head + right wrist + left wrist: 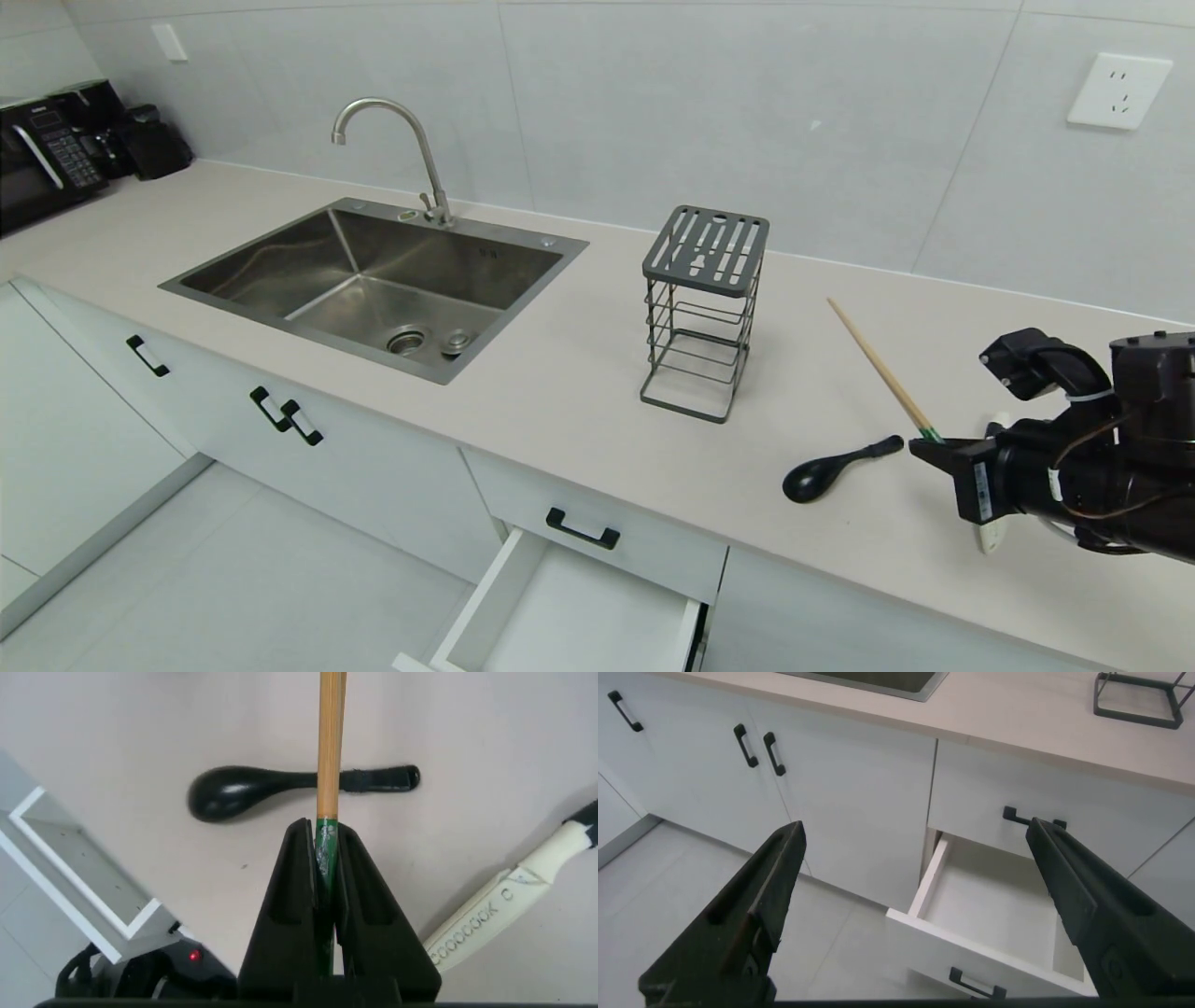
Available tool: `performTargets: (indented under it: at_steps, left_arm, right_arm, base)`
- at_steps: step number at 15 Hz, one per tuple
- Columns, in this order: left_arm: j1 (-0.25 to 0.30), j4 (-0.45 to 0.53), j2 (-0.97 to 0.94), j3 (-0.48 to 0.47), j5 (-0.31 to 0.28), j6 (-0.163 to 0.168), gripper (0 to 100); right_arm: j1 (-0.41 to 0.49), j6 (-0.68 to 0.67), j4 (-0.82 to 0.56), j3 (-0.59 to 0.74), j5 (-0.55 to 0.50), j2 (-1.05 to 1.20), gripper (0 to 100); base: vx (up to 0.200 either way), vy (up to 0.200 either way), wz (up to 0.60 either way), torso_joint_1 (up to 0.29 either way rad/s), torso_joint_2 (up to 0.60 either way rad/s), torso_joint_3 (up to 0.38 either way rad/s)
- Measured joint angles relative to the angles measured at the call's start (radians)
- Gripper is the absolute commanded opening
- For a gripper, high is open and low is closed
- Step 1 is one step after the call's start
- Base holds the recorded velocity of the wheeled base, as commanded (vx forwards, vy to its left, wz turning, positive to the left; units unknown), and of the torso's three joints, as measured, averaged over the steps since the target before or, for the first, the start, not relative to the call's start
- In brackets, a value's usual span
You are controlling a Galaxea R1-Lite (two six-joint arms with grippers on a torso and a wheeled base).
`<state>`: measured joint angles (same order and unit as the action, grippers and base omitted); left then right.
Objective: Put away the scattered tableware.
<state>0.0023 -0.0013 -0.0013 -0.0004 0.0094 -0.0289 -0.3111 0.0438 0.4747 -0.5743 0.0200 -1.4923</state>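
right jaws are clamped tight on the green end of a wooden chopstick, whose shaft runs straight out ahead of them across the pale surface. a black spoon lies on the surface just beyond the jaws, crosswise to the chopstick. a white-handled knife lies on the surface close beside the jaws. a dark wire rack stands farther ahead. left jaws are spread wide apart, with an open white drawer below them.
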Motion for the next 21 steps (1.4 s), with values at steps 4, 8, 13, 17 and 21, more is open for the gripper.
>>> performTargets:
  at_steps: [4, 8, 13, 17, 21]
  left_arm:
    - [0.000, 0.000, 0.000, 0.000, 0.000, 0.000, 100]
    - [0.000, 0.000, 0.000, 0.000, 0.000, 0.000, 100]
    - [0.000, 0.000, 0.000, 0.000, 0.000, 0.000, 100]
    - [0.000, 0.000, 0.000, 0.000, 0.000, 0.000, 100]
    - [0.001, 0.000, 0.000, 0.000, 0.000, -0.001, 100]
  right_arm:
    - [-0.077, 0.002, 0.000, -0.003, -0.006, 0.085, 0]
    - [-0.163, 0.002, 0.000, -0.004, -0.007, 0.128, 0]
    - [-0.292, 0.003, 0.000, -0.006, -0.006, 0.140, 0]
    - [-0.387, 0.025, 0.001, -0.002, 0.007, 0.119, 0]
    - [-0.467, 0.058, 0.056, 0.029, 0.077, 0.040, 0]
  base:
    - [0.000, 0.000, 0.00, 0.000, 0.00, 0.000]
    - [0.000, 0.000, 0.00, 0.000, 0.00, 0.000]
    - [0.000, 0.000, 0.00, 0.000, 0.00, 0.000]
    - [0.000, 0.000, 0.00, 0.000, 0.00, 0.000]
    - [0.000, 0.000, 0.00, 0.000, 0.00, 0.000]
